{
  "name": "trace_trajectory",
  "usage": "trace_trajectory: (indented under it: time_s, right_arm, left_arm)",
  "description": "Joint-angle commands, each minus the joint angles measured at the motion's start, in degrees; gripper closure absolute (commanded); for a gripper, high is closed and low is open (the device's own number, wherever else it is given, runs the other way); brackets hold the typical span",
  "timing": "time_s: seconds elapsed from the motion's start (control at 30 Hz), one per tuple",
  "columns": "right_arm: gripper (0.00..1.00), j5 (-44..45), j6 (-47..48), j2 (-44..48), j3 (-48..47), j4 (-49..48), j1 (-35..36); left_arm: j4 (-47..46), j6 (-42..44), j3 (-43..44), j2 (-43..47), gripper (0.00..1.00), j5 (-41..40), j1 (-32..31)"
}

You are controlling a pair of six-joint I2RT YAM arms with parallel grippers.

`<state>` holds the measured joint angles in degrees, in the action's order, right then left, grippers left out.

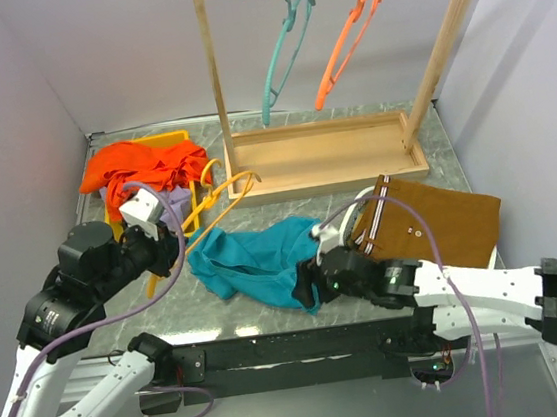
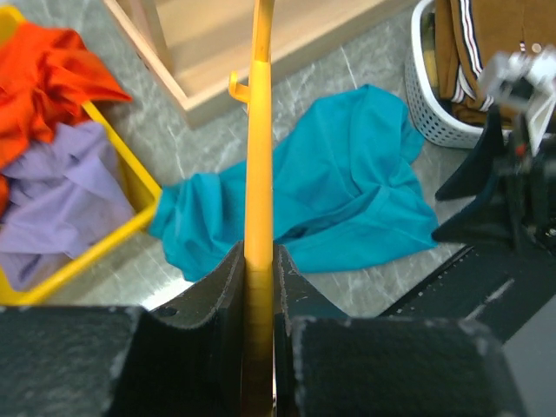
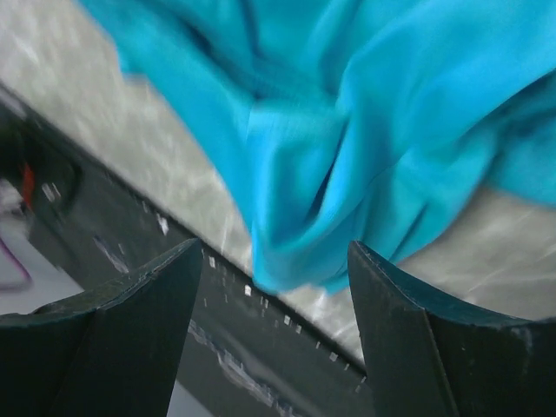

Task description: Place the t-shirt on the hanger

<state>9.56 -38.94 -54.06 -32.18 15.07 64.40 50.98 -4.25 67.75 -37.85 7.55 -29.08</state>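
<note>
The teal t-shirt (image 1: 254, 257) lies crumpled on the grey table in front of the arms, and also shows in the left wrist view (image 2: 347, 191). My left gripper (image 1: 165, 245) is shut on the lower bar of the yellow hanger (image 1: 220, 203). The hanger (image 2: 259, 130) reaches from the jaws (image 2: 259, 252) toward the rack, above the shirt's left side. My right gripper (image 1: 305, 284) stands open at the shirt's near edge. A fold of the t-shirt (image 3: 347, 130) hangs just beyond the gap between its fingertips (image 3: 276, 252), untouched by either finger.
A wooden rack (image 1: 323, 153) at the back carries a teal hanger (image 1: 285, 42) and an orange hanger (image 1: 344, 35). A yellow bin (image 1: 165, 139) at left holds orange-red (image 1: 143, 164) and lavender (image 1: 172, 198) garments. A white basket (image 2: 434, 122) with a brown garment (image 1: 440, 215) sits right.
</note>
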Motion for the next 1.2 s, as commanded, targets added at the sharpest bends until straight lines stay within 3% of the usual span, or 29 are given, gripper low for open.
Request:
trace_trajectory:
  time_s: [0.0,0.17,0.27,0.37,0.4,0.5,0.67,0.8,0.93,1.07,1.1,1.17]
  right_arm:
    - [0.25,8.61,-6.23,-4.02,2.64,1.19,7.22]
    - [0.27,11.26,-10.71,-10.78,4.50,0.22,9.51]
    - [0.62,15.47,-12.56,-14.83,2.75,3.38,8.21]
    - [0.77,16.19,-10.99,-17.03,-0.66,4.78,4.53]
    - [0.88,16.62,-9.50,-17.39,-2.25,5.84,3.55]
    - [0.99,21.61,-5.46,-18.18,-9.54,9.88,-1.19]
    - [1.00,27.69,6.73,-19.58,-24.74,7.09,-8.40]
    - [1.00,28.33,17.38,-21.70,-33.02,-2.98,-9.12]
    - [1.00,19.46,19.87,-16.70,-23.13,-14.53,-9.21]
    - [1.00,16.20,9.63,-14.23,-11.70,-11.74,-9.65]
    - [0.96,15.67,7.32,-13.62,-7.93,-10.08,-9.47]
    - [0.78,14.70,1.10,-11.07,-5.18,-7.87,-9.30]
  left_arm:
    - [-3.87,-3.30,-1.30,2.51,0.99,1.06,-0.10]
    - [-4.84,-2.08,-1.92,2.08,0.99,0.81,-0.19]
    - [-4.92,-1.03,-1.91,1.20,0.99,-0.78,-0.19]
    - [-4.93,-0.67,-1.65,0.32,0.99,-2.80,-0.19]
    - [-4.84,-0.41,-1.56,-0.03,0.99,-3.07,-0.10]
    - [-5.19,-0.76,-0.51,0.05,0.99,-5.78,-0.10]
    - [-7.73,-3.48,0.11,1.89,0.99,-13.17,-0.10]
    - [-10.19,-5.41,0.28,2.51,0.99,-14.58,-0.10]
    - [-10.55,-5.59,0.54,1.81,0.99,-14.32,-0.10]
    - [-10.20,-5.07,0.28,0.67,0.99,-11.34,-0.10]
    - [-10.37,-4.72,-0.33,0.58,0.99,-9.76,-0.10]
    - [-10.64,-4.28,-0.68,0.05,0.99,-8.09,-0.10]
